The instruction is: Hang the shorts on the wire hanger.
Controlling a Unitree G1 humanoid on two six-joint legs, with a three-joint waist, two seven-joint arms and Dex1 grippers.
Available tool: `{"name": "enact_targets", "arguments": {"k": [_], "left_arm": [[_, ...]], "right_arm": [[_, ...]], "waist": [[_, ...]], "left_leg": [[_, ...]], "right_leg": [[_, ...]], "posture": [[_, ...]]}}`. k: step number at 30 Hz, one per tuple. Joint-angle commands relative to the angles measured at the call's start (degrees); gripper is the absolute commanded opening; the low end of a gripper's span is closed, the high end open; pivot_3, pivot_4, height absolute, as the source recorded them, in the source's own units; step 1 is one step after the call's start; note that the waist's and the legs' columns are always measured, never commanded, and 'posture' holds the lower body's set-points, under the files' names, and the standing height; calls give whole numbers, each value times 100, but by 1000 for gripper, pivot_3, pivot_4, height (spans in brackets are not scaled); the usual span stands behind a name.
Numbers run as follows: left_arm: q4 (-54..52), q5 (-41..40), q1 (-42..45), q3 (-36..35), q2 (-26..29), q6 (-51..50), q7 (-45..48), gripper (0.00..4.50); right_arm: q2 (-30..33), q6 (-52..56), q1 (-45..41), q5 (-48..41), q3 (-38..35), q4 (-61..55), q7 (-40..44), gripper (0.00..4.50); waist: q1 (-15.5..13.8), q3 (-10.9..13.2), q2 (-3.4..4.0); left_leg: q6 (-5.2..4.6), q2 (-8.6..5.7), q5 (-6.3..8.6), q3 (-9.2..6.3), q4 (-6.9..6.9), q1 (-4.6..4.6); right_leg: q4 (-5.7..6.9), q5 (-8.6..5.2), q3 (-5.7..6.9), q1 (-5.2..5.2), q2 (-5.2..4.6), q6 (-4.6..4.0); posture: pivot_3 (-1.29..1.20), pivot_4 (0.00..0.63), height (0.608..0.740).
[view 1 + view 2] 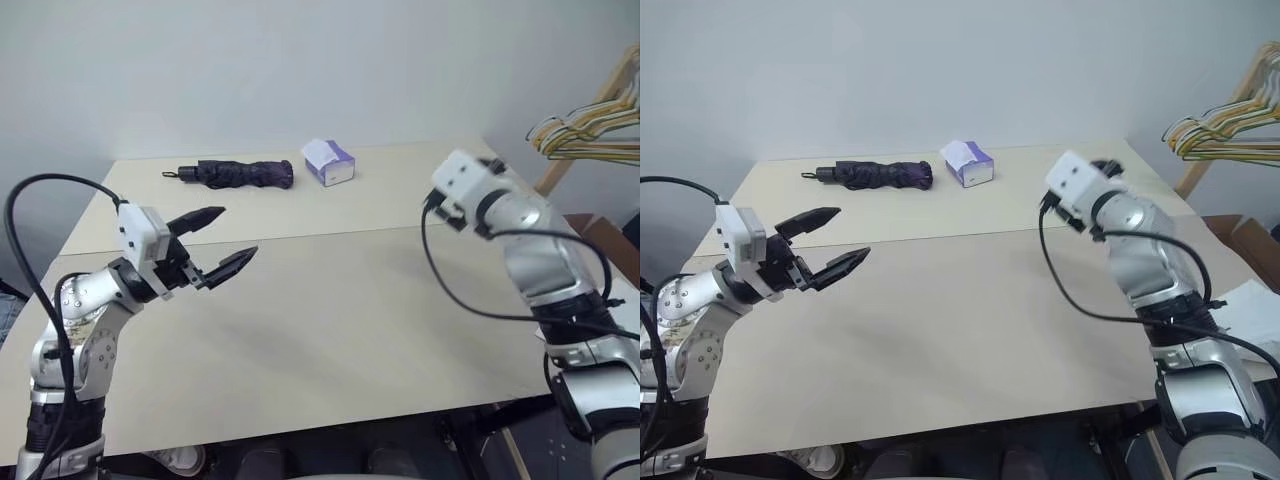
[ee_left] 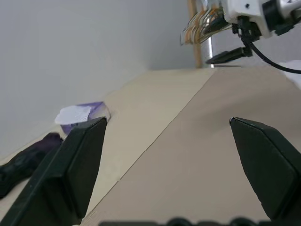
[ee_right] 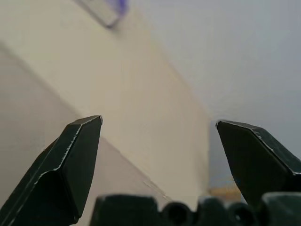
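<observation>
- We found the left gripper (image 1: pixel 225 240) hanging above the near half of the table (image 1: pixel 330 330) with its fingers (image 1: pixel 205 217) spread wide and nothing between them.
- The right gripper (image 3: pixel 157 141) was likewise released and empty, as the right wrist view showed; it was raised over the table's right side.
- We could not locate the shorts or the wire hanger on the table. On it lay a folded dark umbrella (image 1: pixel 240 173) and, just beside it, a white-and-purple tissue box (image 1: pixel 328 161), both at the far edge.
- A bunch of coloured hangers (image 1: pixel 590 130) hung off to the right, apart from the table.
- We judged that the shorts, being cloth, would be light, limp and prone to sag; the gathered waistband would give the firmest hold.
- We judged that the hanger, being thin wire, would be light, springy and slippery; the neck below the hook seemed the best grip.
</observation>
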State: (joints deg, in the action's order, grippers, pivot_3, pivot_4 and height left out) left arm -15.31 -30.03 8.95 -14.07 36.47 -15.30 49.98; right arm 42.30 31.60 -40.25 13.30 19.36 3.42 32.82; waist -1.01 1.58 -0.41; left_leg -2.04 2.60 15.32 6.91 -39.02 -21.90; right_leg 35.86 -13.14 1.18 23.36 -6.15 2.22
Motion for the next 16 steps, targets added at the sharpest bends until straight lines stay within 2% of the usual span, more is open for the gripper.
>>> {"name": "enact_targets", "arguments": {"k": [1,7,16], "left_arm": [[-141,102,-97,-6,52,75,-66,4500],[-113,251,-279,58,138,-6,-91,4500],[-105,299,-250,110,191,-212,-207,4500]], "right_arm": [[212,-364,172,142,210,-255,607,4477],[223,-769,490,162,227,-468,1047,4477],[123,-844,717,259,126,-629,1081,4477]], "waist": [[-45,2,-3],[-151,3,-7],[-253,2,-24]], "left_leg": [[0,0,0,0,-1,-3],[2,2,-1,-3,-2,-18],[5,3,-3,-2,-2,-21]], "right_leg": [[0,0,2,1,0,0],[1,1,10,16,1,-5],[1,0,20,18,1,-9]], "posture": [[170,0,740],[183,0,740],[181,0,740]]}}
